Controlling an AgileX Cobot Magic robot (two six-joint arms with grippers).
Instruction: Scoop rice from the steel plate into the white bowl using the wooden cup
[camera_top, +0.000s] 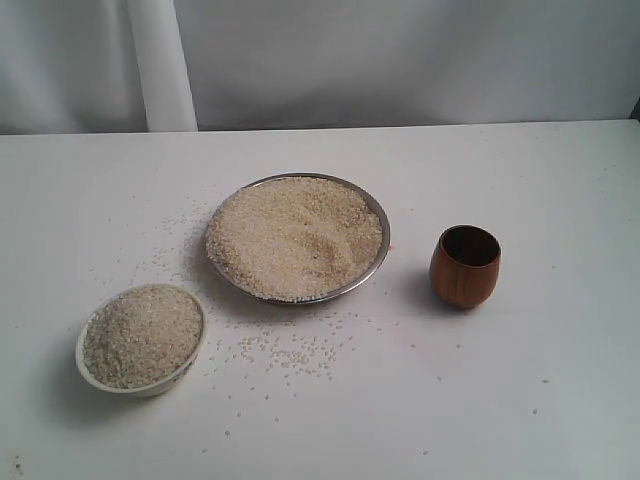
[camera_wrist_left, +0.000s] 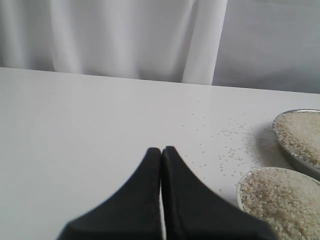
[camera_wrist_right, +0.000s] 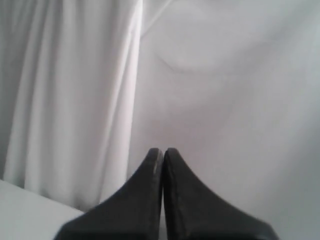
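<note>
The steel plate (camera_top: 377, 212) sits mid-table, heaped with rice (camera_top: 295, 237). Front left of it stands the white bowl (camera_top: 160, 384), filled with rice (camera_top: 142, 334). The wooden cup (camera_top: 465, 266) stands upright to the plate's right with a dark inside. Neither arm shows in the exterior view. In the left wrist view my left gripper (camera_wrist_left: 162, 150) is shut with nothing in it, hovering over bare table with the white bowl (camera_wrist_left: 241, 187) and the steel plate (camera_wrist_left: 296, 158) off to one side. My right gripper (camera_wrist_right: 163, 151) is shut and empty, facing the curtain.
Loose grains (camera_top: 290, 352) lie scattered on the white table in front of the plate and between plate and bowl. A white curtain (camera_top: 160, 60) hangs behind the table's far edge.
</note>
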